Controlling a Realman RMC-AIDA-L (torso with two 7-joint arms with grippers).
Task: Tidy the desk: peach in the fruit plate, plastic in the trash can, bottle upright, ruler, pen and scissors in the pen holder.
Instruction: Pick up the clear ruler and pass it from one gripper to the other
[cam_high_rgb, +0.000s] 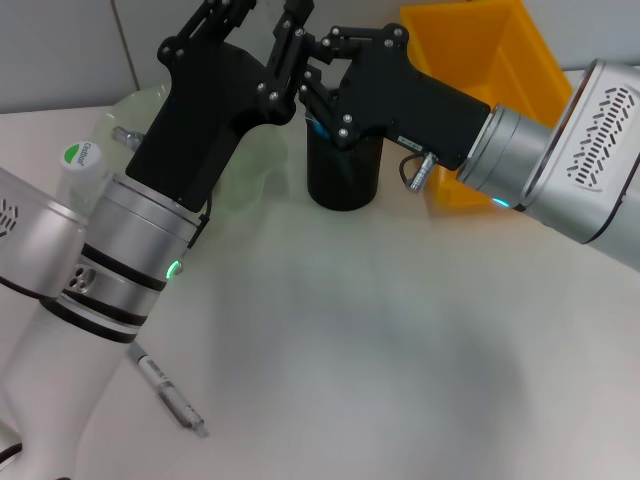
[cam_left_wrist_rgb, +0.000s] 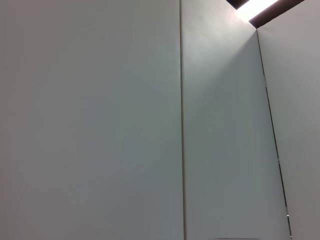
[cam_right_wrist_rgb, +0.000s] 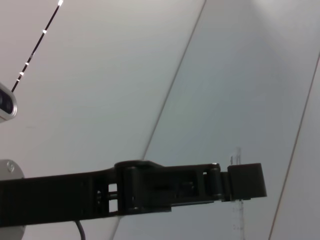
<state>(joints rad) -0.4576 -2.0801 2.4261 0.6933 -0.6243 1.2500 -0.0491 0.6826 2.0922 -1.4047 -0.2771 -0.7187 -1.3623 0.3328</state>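
While both grippers' finger states cannot be told, the slim grey pen (cam_high_rgb: 168, 392) lies flat.

A plain white desk (cam_high_rgb: 400, 360) is seen from the head view, and most of its near surface is left bare. At the back centre, the black pen holder (cam_high_rgb: 343, 180) is stood upright on it. Just beside that, to the right, the yellow trash can (cam_high_rgb: 480, 60) is set at the far edge. On the left, the pale-green fruit plate (cam_high_rgb: 245, 165) is placed, largely covered by an arm, with the bottle (cam_high_rgb: 82, 170) stood upright near it. Down at the near left, the pen (cam_high_rgb: 168, 391) is laid flat on the tabletop.
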